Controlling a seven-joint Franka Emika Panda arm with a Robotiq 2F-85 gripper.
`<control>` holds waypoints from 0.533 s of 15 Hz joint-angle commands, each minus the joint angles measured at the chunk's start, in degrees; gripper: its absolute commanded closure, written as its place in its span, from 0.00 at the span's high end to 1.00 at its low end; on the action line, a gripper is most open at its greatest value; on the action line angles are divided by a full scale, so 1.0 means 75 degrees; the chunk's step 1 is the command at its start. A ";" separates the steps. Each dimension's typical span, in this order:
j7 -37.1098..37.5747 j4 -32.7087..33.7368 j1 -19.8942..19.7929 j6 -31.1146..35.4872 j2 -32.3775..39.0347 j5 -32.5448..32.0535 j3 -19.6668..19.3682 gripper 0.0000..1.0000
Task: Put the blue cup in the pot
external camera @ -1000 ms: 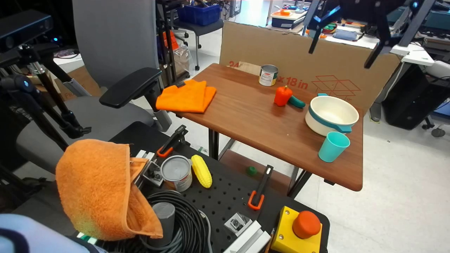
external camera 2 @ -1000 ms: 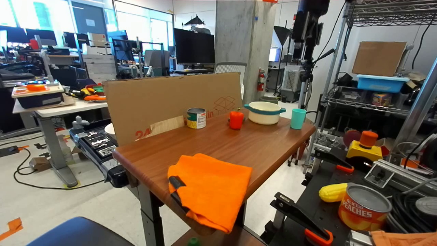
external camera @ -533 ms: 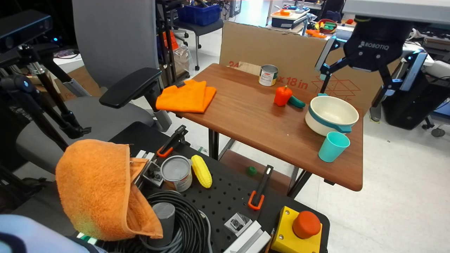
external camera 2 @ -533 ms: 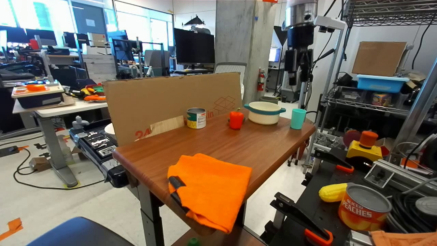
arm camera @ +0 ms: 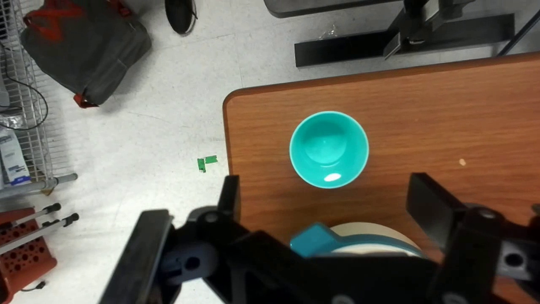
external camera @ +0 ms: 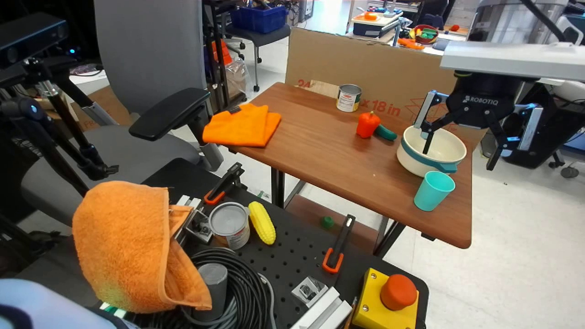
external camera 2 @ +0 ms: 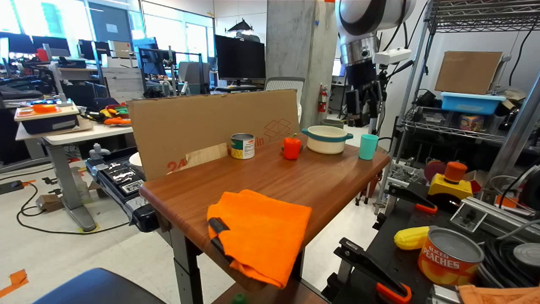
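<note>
The blue cup (external camera: 434,191) stands upright near the table's right corner in an exterior view. It also shows in an exterior view (external camera 2: 368,147) and from above in the wrist view (arm camera: 329,150). The pot (external camera: 408,161), cream with a teal band and handles, stands beside it. It shows in an exterior view (external camera 2: 325,146); in the wrist view only its edge (arm camera: 358,240) shows, the rest hidden by the gripper. My gripper (external camera: 459,157) is open and empty, pointing down above the pot and cup area. Its fingers (arm camera: 324,188) are wide apart in the wrist view, the cup ahead between them.
On the wooden table (external camera: 320,137) are a red-orange pepper (external camera: 367,124), a dark green object (external camera: 386,133), a metal can (external camera: 348,98) and an orange cloth (external camera: 242,125). A cardboard panel (external camera: 388,73) stands along the back. A black cart (external camera: 292,256) is in front.
My gripper has come down into view from above, lowering towards the pot and cup, its fingers open throughout. The cup and pot have not moved.
</note>
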 commanded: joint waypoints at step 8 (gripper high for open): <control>0.0000 0.0927 0.0010 -0.0913 0.1174 -0.0540 0.0101 1.00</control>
